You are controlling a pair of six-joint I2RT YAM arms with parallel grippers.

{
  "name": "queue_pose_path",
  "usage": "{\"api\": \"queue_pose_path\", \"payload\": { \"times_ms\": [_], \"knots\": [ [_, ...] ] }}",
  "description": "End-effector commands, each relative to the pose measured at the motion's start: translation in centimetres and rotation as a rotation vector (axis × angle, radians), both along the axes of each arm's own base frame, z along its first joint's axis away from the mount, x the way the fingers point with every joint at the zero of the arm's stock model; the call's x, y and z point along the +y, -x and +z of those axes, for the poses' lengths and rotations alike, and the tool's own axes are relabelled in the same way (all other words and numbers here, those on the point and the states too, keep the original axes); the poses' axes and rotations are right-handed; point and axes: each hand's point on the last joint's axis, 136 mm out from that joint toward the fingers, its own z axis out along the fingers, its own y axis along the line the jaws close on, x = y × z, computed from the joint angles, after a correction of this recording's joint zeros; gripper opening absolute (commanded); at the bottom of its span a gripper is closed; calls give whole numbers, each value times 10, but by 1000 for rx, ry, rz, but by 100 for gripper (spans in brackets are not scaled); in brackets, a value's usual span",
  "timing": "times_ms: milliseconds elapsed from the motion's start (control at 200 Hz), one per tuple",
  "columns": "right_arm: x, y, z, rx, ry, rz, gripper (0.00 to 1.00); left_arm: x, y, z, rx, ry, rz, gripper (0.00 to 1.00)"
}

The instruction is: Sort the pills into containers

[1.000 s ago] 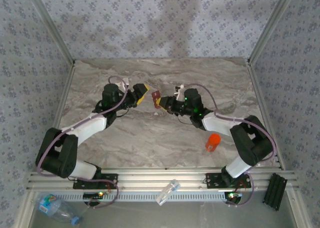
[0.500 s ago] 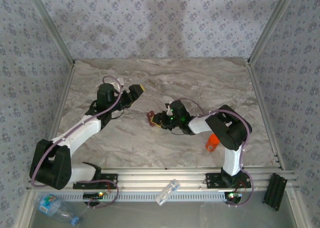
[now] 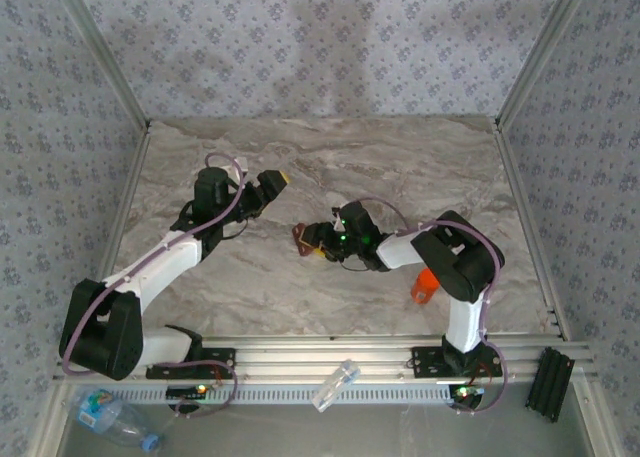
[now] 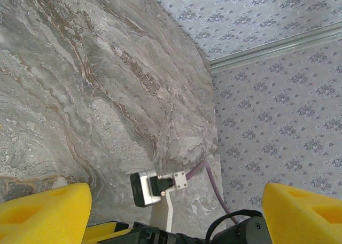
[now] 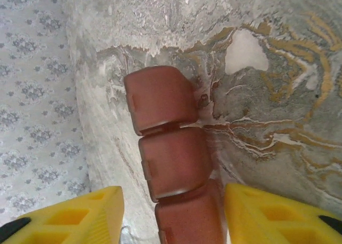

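Since a second ago the right arm has folded back toward its base and carried the right gripper (image 3: pixel 312 240) down and left to the middle of the marble table (image 3: pixel 400 157). Its jaws, then clamped, now stand apart. A reddish-brown compartment strip (image 5: pixel 168 158) lies flat on the table between the yellow pads (image 5: pixel 69 214), with a clear gap on one side. On the other side it sits so close to the pad that contact may remain. The left gripper (image 3: pixel 272 184) hovers further back, well apart from the strip, jaws wide and holding nothing. The orange-red pill bottle (image 3: pixel 426 283) stands near the front edge, partly hidden behind the right arm.
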Motion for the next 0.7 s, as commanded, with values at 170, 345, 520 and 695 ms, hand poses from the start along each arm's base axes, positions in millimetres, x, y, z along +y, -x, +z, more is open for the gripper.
{"api": "queue_pose_path", "payload": {
  "times_ms": [170,345,520,695],
  "knots": [
    [-42,18,-29,64,266,-39,69,1,-3,15,-46,-3,2,83],
    [-62,21,-27,28,445,3,69,2,-2,14,-47,-12,0,83],
    [-43,20,-15,-20,474,94,69,7,-2,13,-46,-48,3,83],
    [-13,22,-14,-33,473,159,68,17,-1,16,-51,-71,22,85]
  ]
}}
